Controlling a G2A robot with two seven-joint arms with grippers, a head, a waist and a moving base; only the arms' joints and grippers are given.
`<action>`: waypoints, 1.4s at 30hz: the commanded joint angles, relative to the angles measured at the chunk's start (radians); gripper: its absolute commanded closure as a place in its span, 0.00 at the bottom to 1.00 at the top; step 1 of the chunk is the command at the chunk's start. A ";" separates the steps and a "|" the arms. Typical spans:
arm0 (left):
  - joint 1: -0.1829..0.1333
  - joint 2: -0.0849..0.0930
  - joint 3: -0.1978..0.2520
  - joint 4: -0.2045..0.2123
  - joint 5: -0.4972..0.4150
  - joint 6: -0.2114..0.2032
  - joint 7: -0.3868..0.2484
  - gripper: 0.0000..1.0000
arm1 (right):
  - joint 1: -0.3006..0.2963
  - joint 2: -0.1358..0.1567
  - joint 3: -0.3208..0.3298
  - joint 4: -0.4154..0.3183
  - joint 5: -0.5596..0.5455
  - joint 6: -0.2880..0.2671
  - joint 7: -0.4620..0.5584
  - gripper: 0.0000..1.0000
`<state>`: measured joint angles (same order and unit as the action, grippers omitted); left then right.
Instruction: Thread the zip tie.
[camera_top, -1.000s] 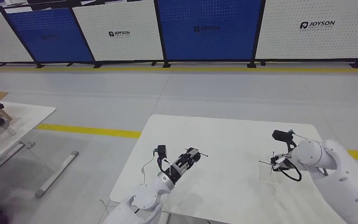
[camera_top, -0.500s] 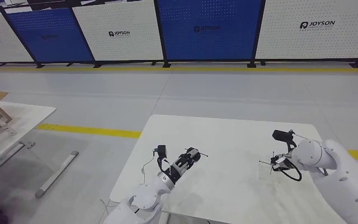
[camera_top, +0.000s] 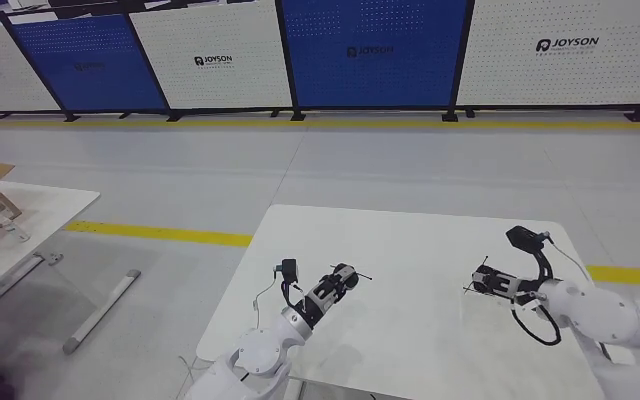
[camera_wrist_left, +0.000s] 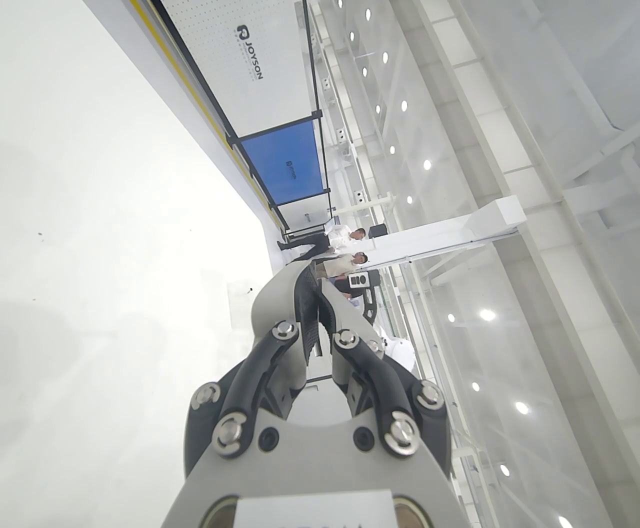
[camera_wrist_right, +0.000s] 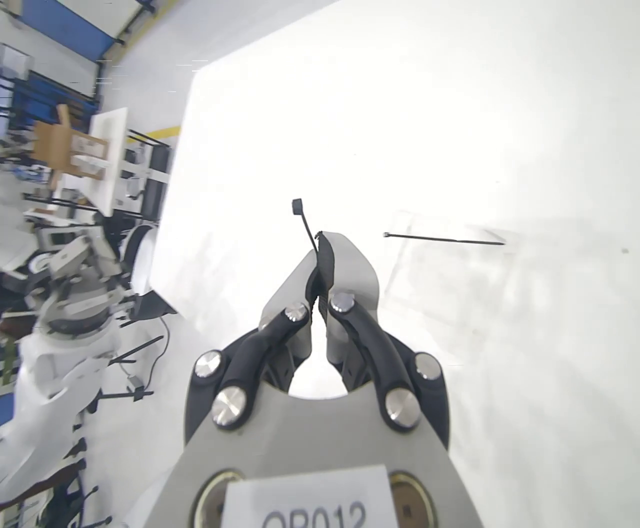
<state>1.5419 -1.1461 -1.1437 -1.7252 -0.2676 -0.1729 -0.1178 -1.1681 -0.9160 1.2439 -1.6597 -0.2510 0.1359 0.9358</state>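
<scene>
My right gripper is shut on the strap of a black zip tie, whose square head sticks out beyond the fingertips. A second black zip tie lies flat on the white table just past that gripper. In the top view the right gripper hovers at the table's right side, beside the loose tie. My left gripper has its pads pressed together. It sits near the table's left edge, where a thin black strip shows at its tip; whether it is gripped I cannot tell.
The white table is bare between the two arms. A small black cabled device sits on the left arm. Another white table stands off to the left, across the floor.
The right arm has swung outward and up toward the table's right edge, and its gripper has shifted slightly left with the zip tie. The left arm has not moved.
</scene>
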 joint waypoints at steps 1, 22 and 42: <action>0.000 0.000 0.000 0.000 0.000 0.000 0.000 1.00 | -0.019 0.001 0.010 -0.008 0.001 -0.004 -0.003 1.00; -0.028 -0.004 0.055 0.019 0.223 0.090 0.036 1.00 | -0.019 0.001 0.010 -0.008 0.001 -0.004 -0.003 1.00; -0.028 -0.004 0.055 0.019 0.223 0.090 0.036 1.00 | -0.322 -0.012 0.096 -0.168 0.195 -0.187 -0.374 1.00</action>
<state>1.5137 -1.1503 -1.0884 -1.7060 -0.0446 -0.0826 -0.0819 -1.4979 -0.9269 1.3495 -1.8312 -0.0458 -0.0626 0.5622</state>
